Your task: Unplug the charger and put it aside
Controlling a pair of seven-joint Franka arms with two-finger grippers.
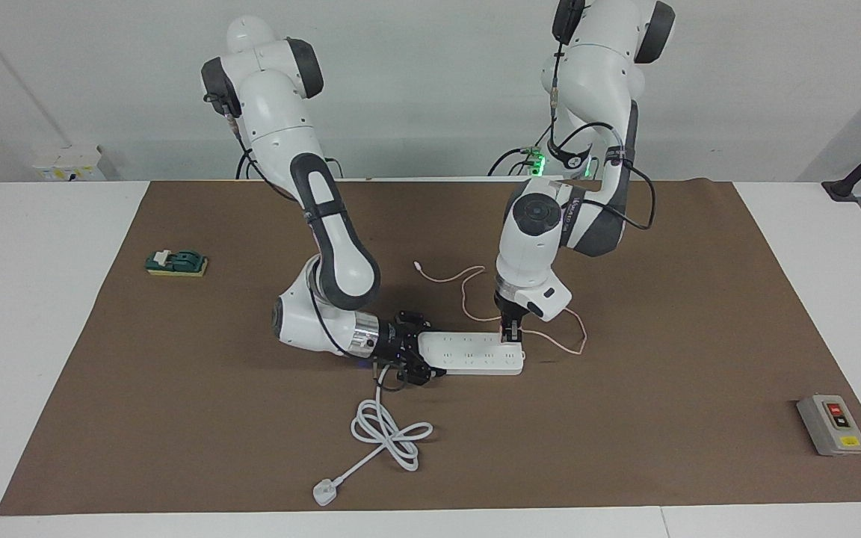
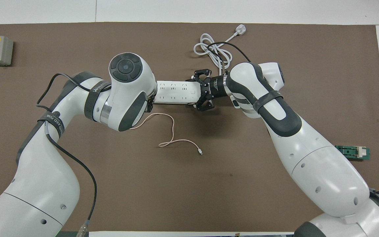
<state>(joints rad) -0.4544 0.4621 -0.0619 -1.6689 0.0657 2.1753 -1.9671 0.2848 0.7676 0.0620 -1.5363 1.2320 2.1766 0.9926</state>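
The white power strip (image 1: 475, 353) lies mid-mat. My right gripper (image 1: 424, 350) is shut across the strip's cord end, one finger on each long edge; it also shows in the overhead view (image 2: 198, 92). My left gripper (image 1: 509, 334) points straight down onto the strip's other end, its fingers close together on the small pink charger plugged there. The fingers hide most of the charger. Its thin pink cable (image 1: 466, 288) loops over the mat nearer to the robots than the strip. In the overhead view my left wrist hides the charger, and only the strip (image 2: 176, 92) and cable (image 2: 172, 128) show.
The strip's thick white cord (image 1: 389, 433) lies coiled farther from the robots, ending in a plug (image 1: 323, 493). A grey button box (image 1: 832, 424) sits toward the left arm's end. A green and yellow block (image 1: 176, 263) sits toward the right arm's end.
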